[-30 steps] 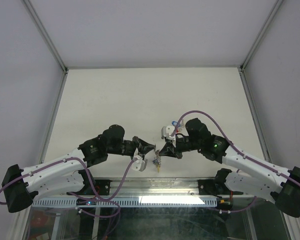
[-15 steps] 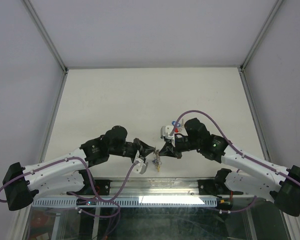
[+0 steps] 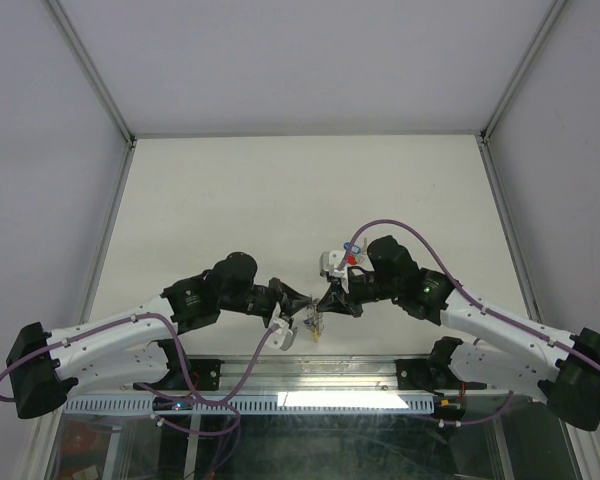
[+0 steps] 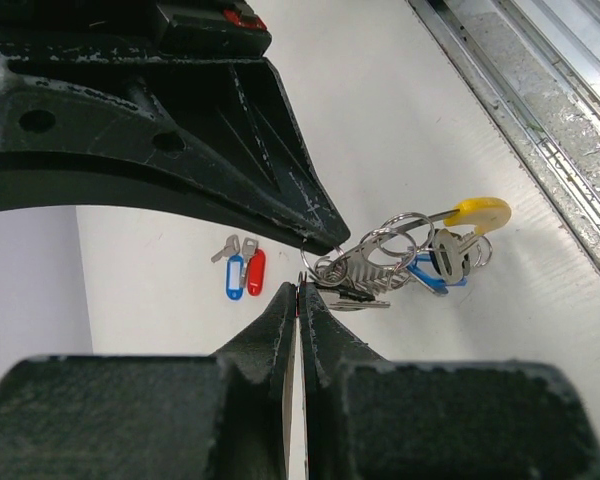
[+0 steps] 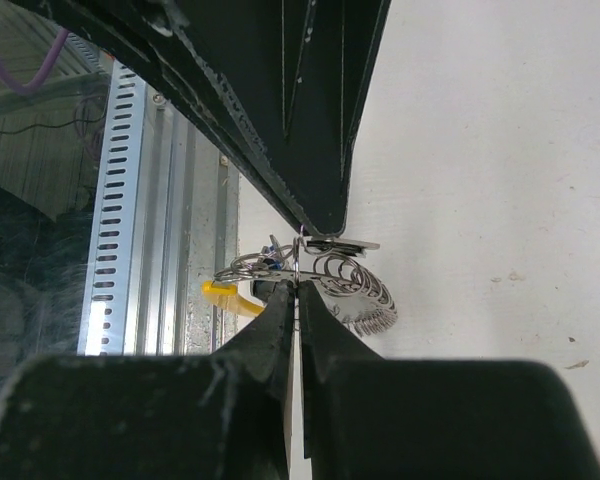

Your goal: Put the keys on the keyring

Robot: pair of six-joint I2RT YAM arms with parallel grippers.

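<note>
Plainly clenched on both sides. Pinches a thin wire loop of the keyring [image 4: 375, 265] in the left gripper [image 4: 298, 290], jaws pressed flat together with no gap showing. Nips the same bunch from the opposite side in the right gripper [image 5: 298, 288], also squeezed tight, with the wire running up from its tips. Meets nearly tip to tip, well above the near edge of the table [image 4: 400, 120], just beside the metal rail [image 4: 540, 100]. Hangs clear of the surface between the two tips: silvery coils and loops bunched together, with a yellow tab [image 4: 477, 212] jutting out toward the rail. Carries at least one key with a blue tag within the bunch; cannot tell how many more. Leaves two of the keys [image 4: 242, 268] loose on the table, blue tag and red tag side by side and touching, near the bunch but apart from it.
</note>
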